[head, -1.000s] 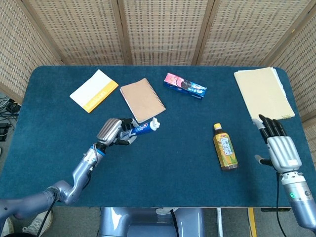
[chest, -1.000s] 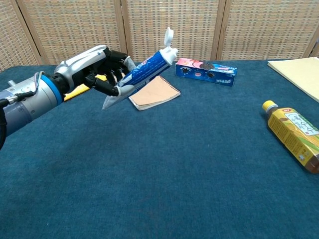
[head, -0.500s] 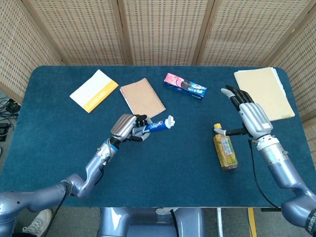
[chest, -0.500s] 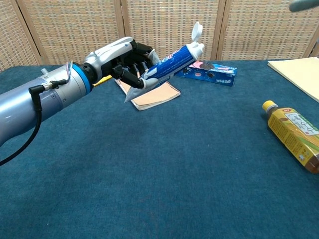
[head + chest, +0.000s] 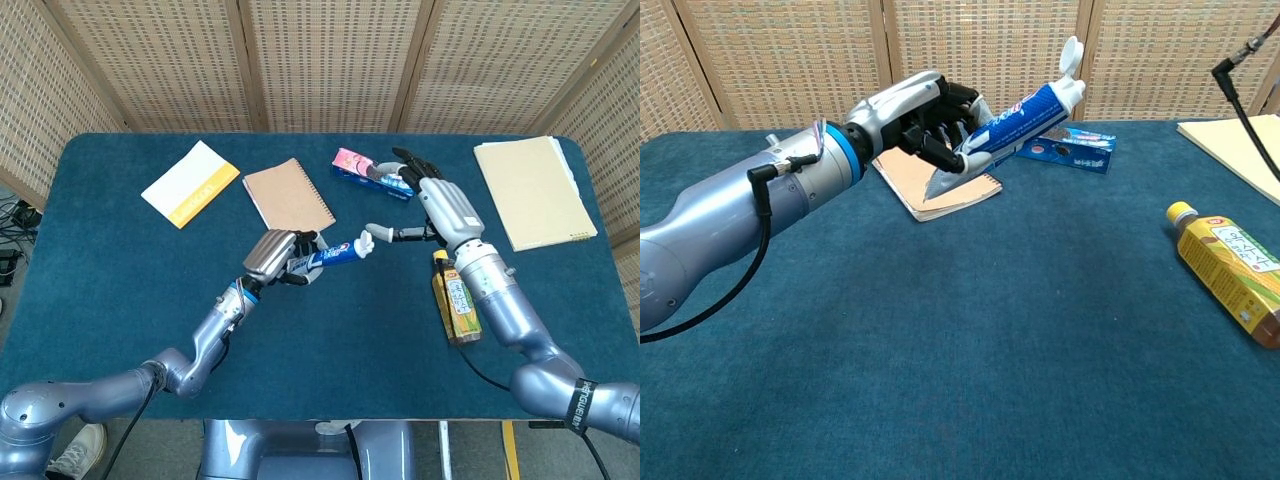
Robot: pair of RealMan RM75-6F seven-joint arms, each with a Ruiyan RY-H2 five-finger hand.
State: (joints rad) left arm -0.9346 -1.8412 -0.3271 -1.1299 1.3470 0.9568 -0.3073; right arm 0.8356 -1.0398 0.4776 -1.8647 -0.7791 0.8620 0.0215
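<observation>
The right hand (image 5: 440, 205) has swung in, fingers spread wide, holding nothing; at its nine o'clock the left hand (image 5: 278, 256) grips the toothpaste tube (image 5: 340, 252); a clumsy reach could knock the open cap (image 5: 366, 241).

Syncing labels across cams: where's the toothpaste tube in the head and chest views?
Head view: toothpaste tube at centre, held off the table by the left hand, cap toward the right hand.
Chest view: upper middle, gripped by the left hand, cap up-right.
Shared landmark: brown notebook behind it.
</observation>
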